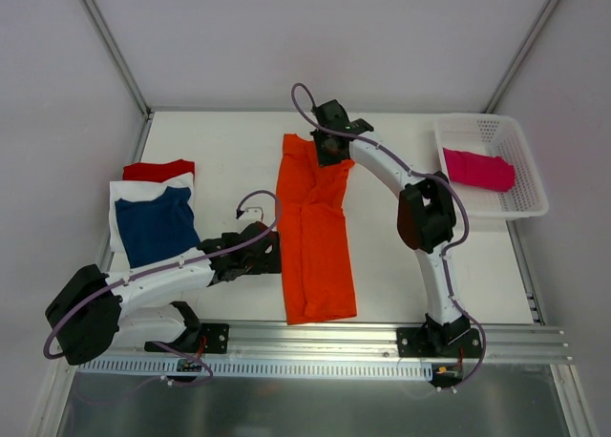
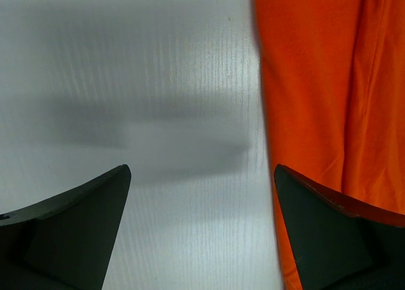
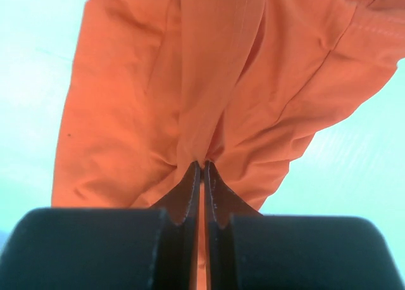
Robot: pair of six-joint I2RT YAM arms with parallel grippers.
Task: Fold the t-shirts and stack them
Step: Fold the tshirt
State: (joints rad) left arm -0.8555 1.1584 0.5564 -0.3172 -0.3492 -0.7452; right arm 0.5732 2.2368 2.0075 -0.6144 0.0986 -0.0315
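The orange t-shirt (image 1: 315, 237) lies folded lengthwise into a long strip in the middle of the table. My right gripper (image 1: 331, 149) is shut on its far top end; in the right wrist view the cloth (image 3: 209, 81) bunches at the closed tips (image 3: 202, 164). My left gripper (image 1: 270, 251) is open at the shirt's left edge; in the left wrist view one finger (image 2: 329, 233) is over the orange cloth (image 2: 329, 81), the other (image 2: 69, 226) over bare table. A stack of navy (image 1: 156, 225), white (image 1: 122, 194) and red (image 1: 158, 170) shirts lies at the left. A magenta shirt (image 1: 479, 168) lies in the basket.
The white mesh basket (image 1: 525, 175) stands at the right rear of the table. Metal rails (image 1: 315, 346) run along the near edge. White walls enclose the table on three sides.
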